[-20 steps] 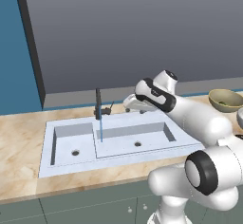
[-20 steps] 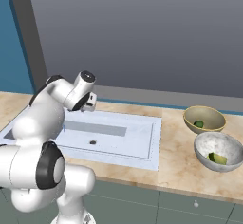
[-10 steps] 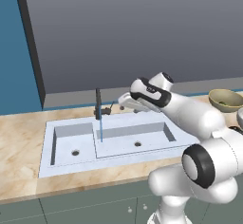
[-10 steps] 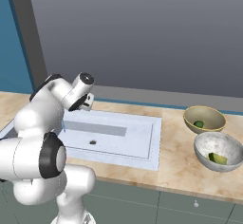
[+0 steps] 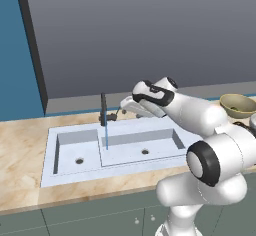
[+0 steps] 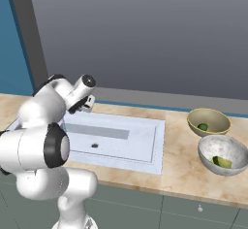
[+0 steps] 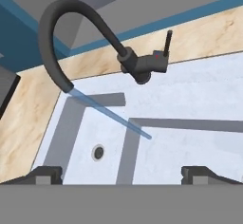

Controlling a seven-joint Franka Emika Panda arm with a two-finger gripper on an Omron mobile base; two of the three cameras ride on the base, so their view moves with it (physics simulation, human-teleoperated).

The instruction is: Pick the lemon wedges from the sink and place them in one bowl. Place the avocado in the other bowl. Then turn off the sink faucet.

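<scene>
The counter (image 5: pixel 25 145), a pale marbled slab, runs across the middle of both base views, with a grey wall behind it and green cabinet fronts below. Set into it is the sink (image 5: pixel 165 152), a grey-white double basin lying left of centre in the left base view, its small square basin at the left and its longer basin at the right, each with a dark drain hole. In the hand view the sink (image 7: pixel 199 99) takes up the lower and right parts of the frame.

The white arm (image 5: pixel 195 112) rises from the lower right of the left base view and bends leftward over the back edge of the sink. Its claw (image 5: pixel 121 106) sits just right of the faucet (image 5: pixel 103 109), near it but apparently not touching, though the gap is hard to judge at this angle. In the hand view the two dark finger tips (image 7: pixel 45 174) stand far apart at the bottom corners, so the claw is spread wide with nothing between them.

The faucet (image 7: pixel 61 38) curves across the upper left of the hand view, its upright lever (image 7: pixel 168 42) near the top centre. A thin blue stream of water (image 7: pixel 111 114) runs from the spout down into the sink.

At the right of the right base view stand two bowls. The tan bowl (image 6: pixel 213 116) holds the dark green avocado (image 6: pixel 203 126). Below it, the grey bowl (image 6: pixel 215 145) holds yellow-green lemon wedges (image 6: pixel 222 162).
</scene>
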